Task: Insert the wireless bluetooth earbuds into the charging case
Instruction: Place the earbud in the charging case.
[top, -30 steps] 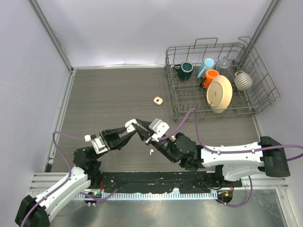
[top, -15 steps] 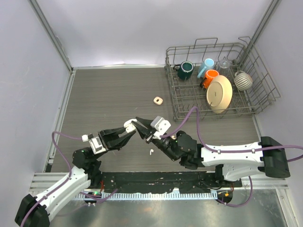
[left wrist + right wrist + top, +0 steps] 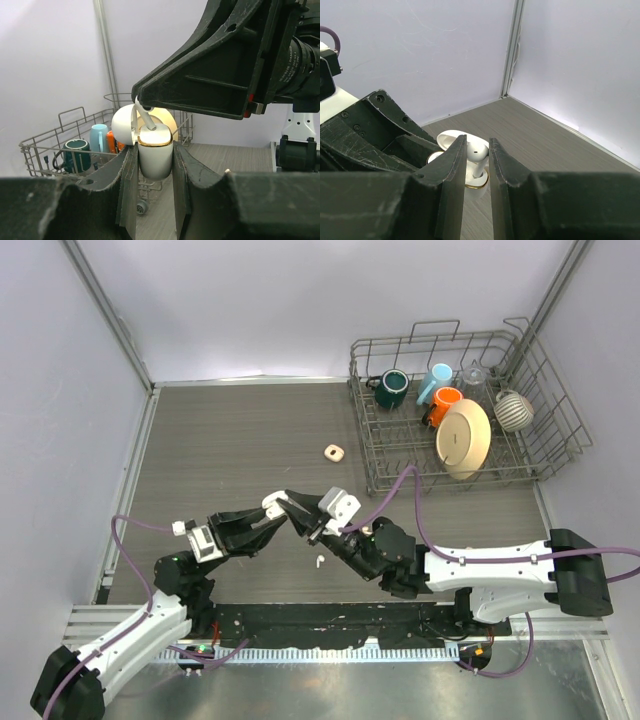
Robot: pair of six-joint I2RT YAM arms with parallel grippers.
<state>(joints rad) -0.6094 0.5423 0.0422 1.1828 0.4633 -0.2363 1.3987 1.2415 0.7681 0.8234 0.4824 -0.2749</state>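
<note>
My left gripper (image 3: 281, 511) is shut on an open white charging case (image 3: 155, 157) with a gold rim, held upright above the table, its lid (image 3: 122, 131) tipped back. My right gripper (image 3: 477, 150) is shut on a white earbud (image 3: 478, 148) directly over the case (image 3: 479, 184). The earbud's stem (image 3: 144, 118) points down into the case's opening. The two grippers meet tip to tip at the table's front centre, where the right gripper (image 3: 298, 506) shows in the top view. A second earbud (image 3: 319, 562) lies loose on the table below them.
A small pale square ring (image 3: 334, 452) lies mid-table. A wire dish rack (image 3: 455, 470) at the back right holds mugs, a cup, a plate and a striped object. Walls enclose the table on three sides.
Both grippers have stayed almost still. The earbud stays over the open case. Both holds are unchanged.
</note>
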